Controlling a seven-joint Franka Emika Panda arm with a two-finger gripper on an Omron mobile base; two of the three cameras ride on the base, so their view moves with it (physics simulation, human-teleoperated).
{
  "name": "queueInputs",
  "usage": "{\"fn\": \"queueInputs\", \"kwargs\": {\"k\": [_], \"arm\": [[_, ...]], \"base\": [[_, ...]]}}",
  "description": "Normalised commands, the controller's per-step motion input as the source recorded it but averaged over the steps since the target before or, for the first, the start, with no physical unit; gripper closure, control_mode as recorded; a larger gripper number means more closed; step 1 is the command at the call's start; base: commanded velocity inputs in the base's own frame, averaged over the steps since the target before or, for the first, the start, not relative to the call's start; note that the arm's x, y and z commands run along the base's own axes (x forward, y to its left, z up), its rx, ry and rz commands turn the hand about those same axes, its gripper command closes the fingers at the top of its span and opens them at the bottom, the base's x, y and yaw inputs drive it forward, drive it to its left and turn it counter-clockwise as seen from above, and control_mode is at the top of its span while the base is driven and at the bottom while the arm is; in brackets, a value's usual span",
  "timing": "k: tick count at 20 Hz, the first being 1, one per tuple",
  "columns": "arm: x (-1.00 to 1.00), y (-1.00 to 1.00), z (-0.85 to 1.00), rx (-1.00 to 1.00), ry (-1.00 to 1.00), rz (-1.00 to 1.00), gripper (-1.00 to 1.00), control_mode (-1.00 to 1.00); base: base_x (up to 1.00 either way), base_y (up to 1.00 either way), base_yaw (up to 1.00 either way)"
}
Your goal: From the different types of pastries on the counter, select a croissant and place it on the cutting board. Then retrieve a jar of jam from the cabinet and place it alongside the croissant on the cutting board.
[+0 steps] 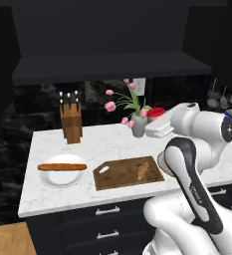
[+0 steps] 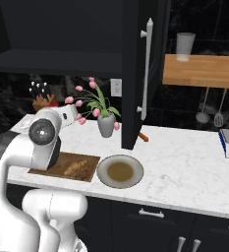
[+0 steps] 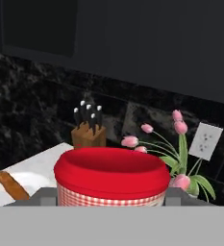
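A large matte black cabinet (image 1: 112, 45) is filling the top of the left base view, its wide dark shelf running across the frame. Below it, the white marble counter (image 1: 112, 144) is spreading across the middle, with navy drawer fronts and silver handles under it.

The white arm is rising from the lower right of that view and bending toward the centre right. Its gripper (image 1: 160, 128) is sitting just right of centre, and the red lid of the jar of jam (image 1: 156, 112) is showing right at its tip. In the hand view the jar (image 3: 111, 175) is sitting at the bottom centre, wide red lid on top and a checked band below, with a grey finger pad pressing against each side. The jaws are partly apart and clamping the jar.

The brown cutting board (image 1: 122, 174) is lying at the centre of the left base view, and the small tan croissant (image 1: 143, 171) is resting on its right half.

Left of the board, a long orange-brown bread stick (image 1: 61, 167) is lying across a round white plate (image 1: 62, 178). A wooden knife block (image 1: 71, 122) is standing at the upper left of the counter, and a grey vase of pink tulips (image 1: 137, 124) is standing just left of the gripper.
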Motion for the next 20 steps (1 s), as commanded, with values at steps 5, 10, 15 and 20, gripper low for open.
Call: {"fn": "queueInputs", "kwargs": {"k": [5,10,15,20], "arm": [[-0.64,0.0,-1.0,-0.06,0.01,0.0,1.0,-1.0],[-0.72,0.12,-1.0,-0.03,0.02,0.0,1.0,-1.0],[0.11,-0.01,-0.75,0.03,0.02,0.0,1.0,-1.0],[-0.1,0.06,-1.0,0.05,-0.24,-0.03,1.0,-1.0]], "base": [[0.0,0.0,0.0],[0.0,0.0,0.0],[0.0,0.0,0.0],[0.0,0.0,0.0]]}}
